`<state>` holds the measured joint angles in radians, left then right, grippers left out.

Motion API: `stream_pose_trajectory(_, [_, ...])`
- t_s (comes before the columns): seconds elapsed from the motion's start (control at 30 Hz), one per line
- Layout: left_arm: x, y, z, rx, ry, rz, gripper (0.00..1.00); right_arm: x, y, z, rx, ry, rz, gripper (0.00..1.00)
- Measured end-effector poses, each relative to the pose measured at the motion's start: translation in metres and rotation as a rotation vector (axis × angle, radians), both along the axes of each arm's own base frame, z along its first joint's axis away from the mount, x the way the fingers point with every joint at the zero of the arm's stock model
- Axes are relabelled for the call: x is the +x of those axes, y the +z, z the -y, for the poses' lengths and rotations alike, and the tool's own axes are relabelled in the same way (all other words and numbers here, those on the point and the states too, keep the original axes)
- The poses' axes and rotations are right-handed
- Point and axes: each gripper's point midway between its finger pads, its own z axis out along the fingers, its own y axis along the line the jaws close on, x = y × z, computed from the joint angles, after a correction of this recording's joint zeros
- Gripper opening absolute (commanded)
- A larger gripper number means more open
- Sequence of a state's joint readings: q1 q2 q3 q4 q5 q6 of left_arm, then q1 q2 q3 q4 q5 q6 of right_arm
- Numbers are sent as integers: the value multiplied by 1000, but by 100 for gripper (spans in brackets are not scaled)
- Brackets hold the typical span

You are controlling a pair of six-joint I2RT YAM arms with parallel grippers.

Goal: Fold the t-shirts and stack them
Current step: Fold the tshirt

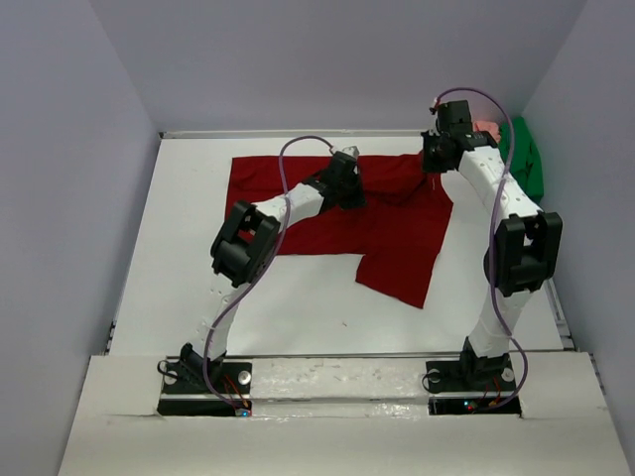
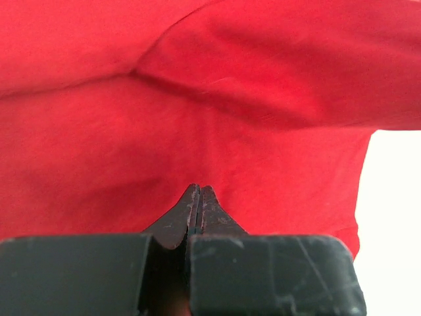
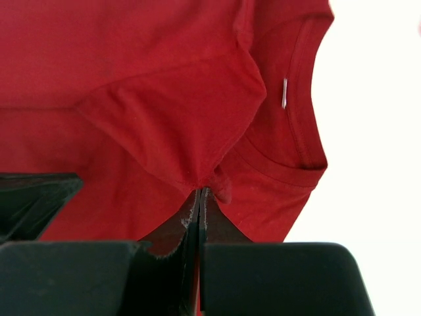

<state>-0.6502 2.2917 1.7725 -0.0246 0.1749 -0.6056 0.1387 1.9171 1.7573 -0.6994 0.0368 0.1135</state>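
The dark red t-shirt [image 1: 387, 233] lies spread across the back half of the white table [image 1: 189, 258], with one part hanging toward the front right. Near its middle, my left gripper [image 1: 347, 161] is shut, tips pressed into the red cloth [image 2: 263, 79]. In the left wrist view the left gripper [image 2: 198, 187] shows no gap. My right gripper [image 1: 434, 169] is at the shirt's back right corner. The right gripper [image 3: 200, 189] is shut on a bunched fold of the shirt [image 3: 145, 66] beside the collar [image 3: 296, 158]. The green t-shirt [image 1: 526, 159] and pink t-shirt [image 1: 486, 129] lie at the far right.
Grey walls close in the table on the left, back and right. The green and pink shirts sit against the right wall, just behind my right arm. Both arm bases stand at the near edge.
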Motion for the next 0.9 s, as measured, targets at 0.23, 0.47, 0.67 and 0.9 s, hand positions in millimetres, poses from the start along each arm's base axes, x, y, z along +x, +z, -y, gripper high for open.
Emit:
stream_pose_trajectory(0.23, [-10, 8, -29, 91, 55, 14, 0, 14, 71, -6, 24, 16, 159, 0])
stream_pose_trajectory(0.47, [-12, 48, -36, 75, 65, 74, 0, 12, 80, -9, 27, 16, 164, 0])
stream_pose_trajectory(0.67, [-15, 77, -41, 68, 62, 118, 0, 2, 59, -12, 19, 4, 102, 0])
stream_pose_trajectory(0.9, [-17, 85, -46, 91, 61, 130, 0, -16, 30, -8, -41, -89, 9, 7])
